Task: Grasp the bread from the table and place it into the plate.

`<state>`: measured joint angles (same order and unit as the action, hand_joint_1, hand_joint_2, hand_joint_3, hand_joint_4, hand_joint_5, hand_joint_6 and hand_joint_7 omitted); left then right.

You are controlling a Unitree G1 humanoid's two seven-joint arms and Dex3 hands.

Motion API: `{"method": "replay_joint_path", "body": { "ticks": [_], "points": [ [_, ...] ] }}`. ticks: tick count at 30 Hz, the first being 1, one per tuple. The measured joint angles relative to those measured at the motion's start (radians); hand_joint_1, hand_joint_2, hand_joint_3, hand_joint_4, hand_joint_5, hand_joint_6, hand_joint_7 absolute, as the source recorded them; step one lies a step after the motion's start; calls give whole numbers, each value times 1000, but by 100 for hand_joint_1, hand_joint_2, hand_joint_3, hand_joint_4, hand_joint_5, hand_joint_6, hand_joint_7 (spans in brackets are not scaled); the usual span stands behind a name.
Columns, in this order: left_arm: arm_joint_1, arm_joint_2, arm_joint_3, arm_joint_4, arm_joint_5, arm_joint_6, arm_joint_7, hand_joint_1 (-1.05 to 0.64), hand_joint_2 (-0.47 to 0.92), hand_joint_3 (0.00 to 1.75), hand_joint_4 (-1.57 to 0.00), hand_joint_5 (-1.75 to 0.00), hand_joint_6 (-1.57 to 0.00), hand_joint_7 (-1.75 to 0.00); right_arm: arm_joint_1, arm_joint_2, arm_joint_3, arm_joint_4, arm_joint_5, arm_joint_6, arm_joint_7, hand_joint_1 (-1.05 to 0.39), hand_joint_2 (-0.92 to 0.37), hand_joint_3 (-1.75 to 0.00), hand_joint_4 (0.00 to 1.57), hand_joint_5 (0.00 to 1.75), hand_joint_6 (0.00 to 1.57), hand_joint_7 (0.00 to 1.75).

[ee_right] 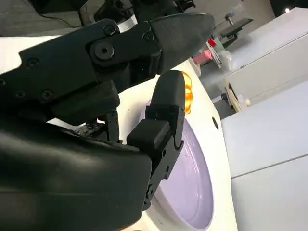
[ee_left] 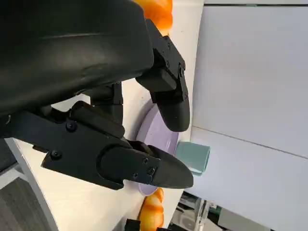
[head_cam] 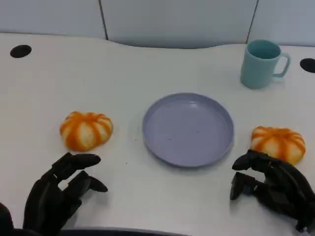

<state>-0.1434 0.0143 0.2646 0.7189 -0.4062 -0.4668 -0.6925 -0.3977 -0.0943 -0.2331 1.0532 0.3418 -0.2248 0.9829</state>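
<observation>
While both hands sit low at the near edge, the white table [head_cam: 147,64] carries a lavender plate [head_cam: 188,129] at centre, bare inside. Left hand [head_cam: 59,194]: fingers spread, holding nothing, just short of the left bread [head_cam: 86,130]. Right hand [head_cam: 273,186]: fingers apart, nothing held, right beside the right bread [head_cam: 278,143]; contact unclear. Each bread lies on the table, flanking the plate. Teal mug [head_cam: 262,63] upright, far right.
</observation>
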Motion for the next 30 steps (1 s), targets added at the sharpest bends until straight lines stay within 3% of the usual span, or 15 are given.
{"method": "replay_joint_path", "body": {
  "ticks": [4, 8, 11, 22, 30],
  "points": [
    [0, 7, -1, -17, 13, -22, 1, -72, 92, 15, -34, -145, -46, -93, 1, 0, 5, -3, -8, -8, -13, -50, -92, -14, 64, 153, 75, 94],
    [0, 32, -19, -57, 89, -81, 46, -72, 92, 16, -24, -127, -39, -77, 1, 0, 3, -2, -4, -6, -12, -50, -92, -15, 63, 152, 75, 93],
    [-2, 63, -46, -97, 181, -139, 107, -70, 92, 15, -17, -126, -36, -69, 1, 0, 4, -3, -4, -8, -12, -50, -92, -16, 61, 152, 74, 93],
    [-47, 215, -152, -264, 643, -164, 453, -74, 92, 16, -2, -109, -33, -42, 2, 2, 6, -3, -8, -15, -18, -52, -92, -15, 62, 150, 74, 93],
    [-155, 333, -253, -241, 908, -169, 674, -81, 92, 17, -4, -56, -21, -7, 1, 4, 5, 1, -11, -26, -11, -51, -92, -14, 63, 149, 75, 92]
  ]
}}
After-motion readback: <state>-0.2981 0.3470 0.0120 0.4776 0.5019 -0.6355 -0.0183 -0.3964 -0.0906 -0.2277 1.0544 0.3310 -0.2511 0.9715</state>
